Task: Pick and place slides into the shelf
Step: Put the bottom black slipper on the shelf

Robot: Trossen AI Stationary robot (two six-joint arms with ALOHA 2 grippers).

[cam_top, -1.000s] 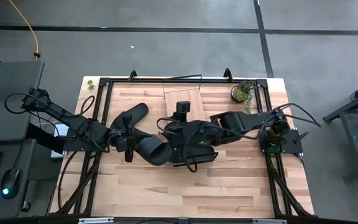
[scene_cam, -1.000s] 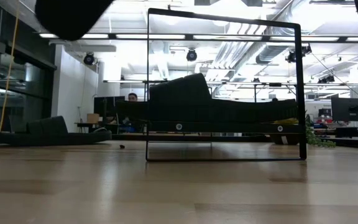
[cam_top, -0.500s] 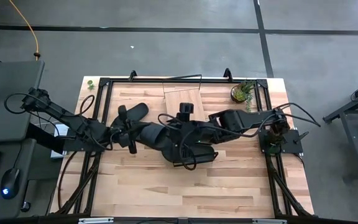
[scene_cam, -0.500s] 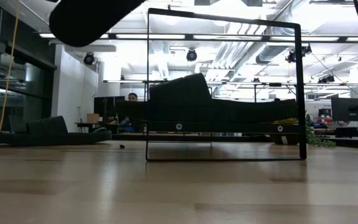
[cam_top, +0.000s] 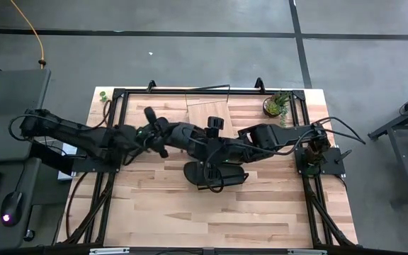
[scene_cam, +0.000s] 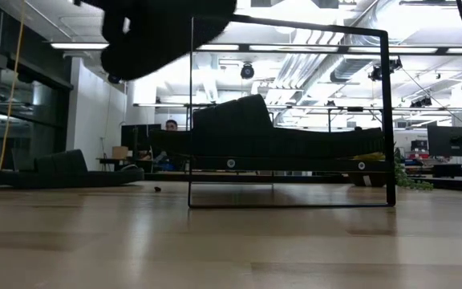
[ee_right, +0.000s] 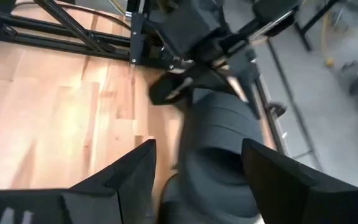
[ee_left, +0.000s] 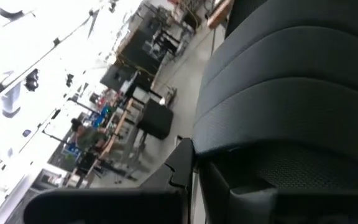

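No brand mark, label or readable writing shows on the slides, the shelf or the arms in any view.

The slide held by the left gripper [cam_top: 163, 134] is matte black, with a wide strap moulded in broad parallel ribs; the left wrist view shows those ribs close up [ee_left: 291, 81] with a finely pebbled surface below them. The left gripper's fingers are clenched on this slide [cam_top: 183, 134] and carry it in the air above the bench [cam_top: 261, 212], near its middle and over the left end of the shelf. In the low view the lifted slide [scene_cam: 167, 36] hangs as a dark mass above the top corner of the shelf's frame.

The shelf [scene_cam: 289, 112] is a thin black wire frame; a second black slide [scene_cam: 247, 128] already lies on its plank, its strap arching up at one end. A third slide [scene_cam: 62, 170] lies flat on the bench, off to the side of the shelf.

The right gripper [cam_top: 214, 172] hovers high over the middle of the bench, its fingers [ee_right: 129, 171] spread apart and grasping nothing, the held slide [ee_right: 222, 146] just beyond them. A small potted plant [cam_top: 276, 105] stands at the far right corner.
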